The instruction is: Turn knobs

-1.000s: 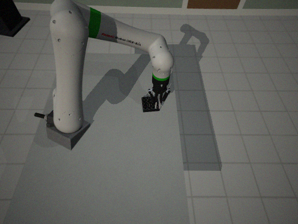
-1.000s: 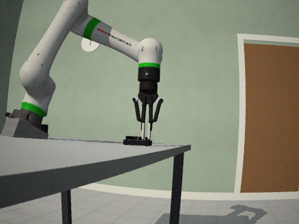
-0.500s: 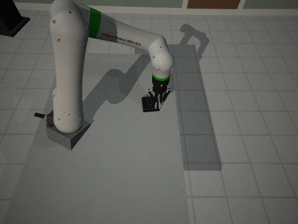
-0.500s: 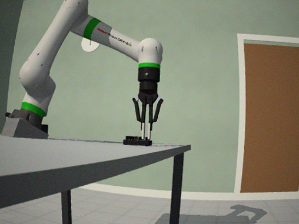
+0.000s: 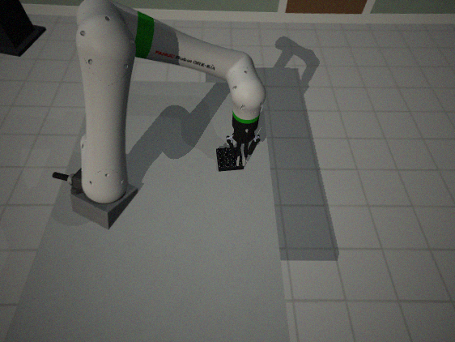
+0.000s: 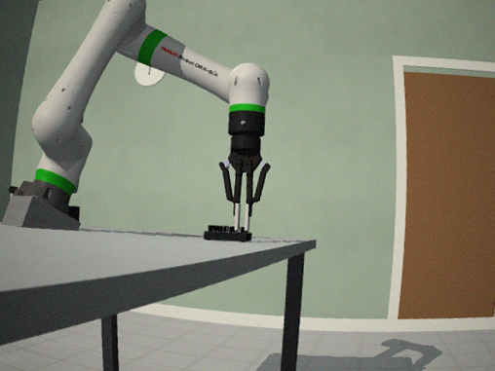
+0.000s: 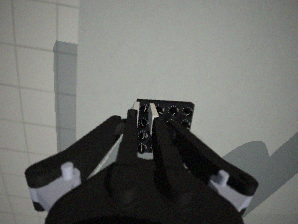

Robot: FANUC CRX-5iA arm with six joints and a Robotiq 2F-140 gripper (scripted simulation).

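Note:
The black knob box (image 5: 228, 160) (image 6: 220, 234) (image 7: 178, 109) stands flat on the grey table (image 5: 162, 251) (image 6: 114, 257), close to its right edge. My gripper (image 5: 244, 161) (image 6: 240, 227) (image 7: 143, 109) points straight down over the side of the box nearest that edge. Its fingers are nearly shut, with a narrow gap between them, and the tips are at about knob height. In the wrist view they straddle the outer column of knobs. The knob names and white lines are too small to read. I see no knob clamped between the fingers.
The table's right edge (image 5: 272, 170) runs just past the box, with tiled floor (image 5: 364, 162) beyond it. The robot's base (image 5: 101, 208) (image 6: 39, 212) stands on the table to the left. A brown door (image 6: 448, 195) is in the far wall.

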